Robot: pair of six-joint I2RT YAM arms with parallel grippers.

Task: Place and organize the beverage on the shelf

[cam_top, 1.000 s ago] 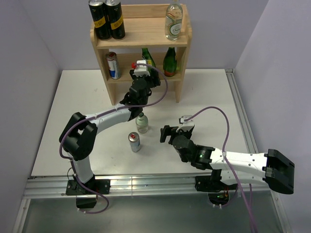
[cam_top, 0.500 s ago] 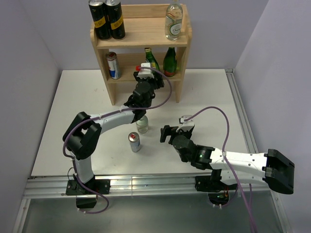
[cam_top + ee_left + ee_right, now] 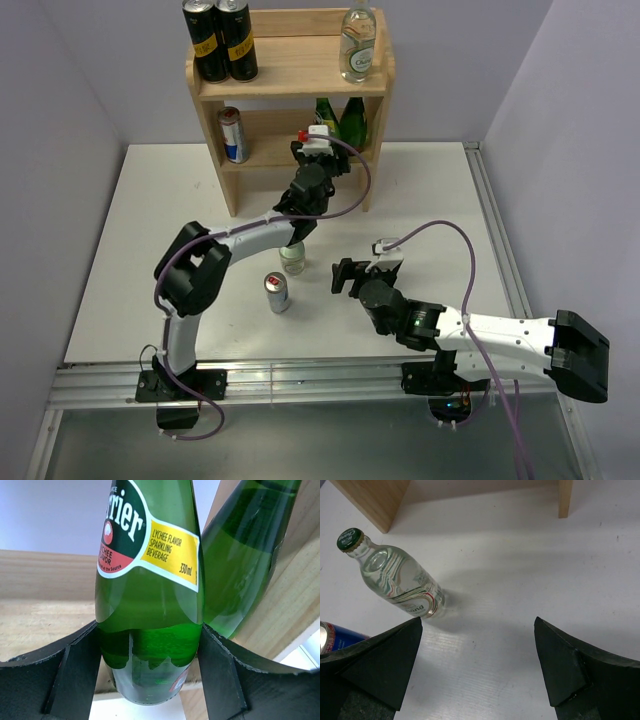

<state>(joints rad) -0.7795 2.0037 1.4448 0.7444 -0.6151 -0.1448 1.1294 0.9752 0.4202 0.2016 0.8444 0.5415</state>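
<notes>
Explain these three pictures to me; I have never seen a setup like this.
Two robot arms are bolted at the near edge of a white table. The wide picture looks down from above and behind them; the other two come from a camera on each wrist. The left end effector grips a green Perrier bottle at the wooden shelf's middle tier, beside a second green bottle. The right end effector is open and empty, above the table. On the table stand a green-capped clear bottle and a small can. Two black cans sit on the shelf's top.
</notes>
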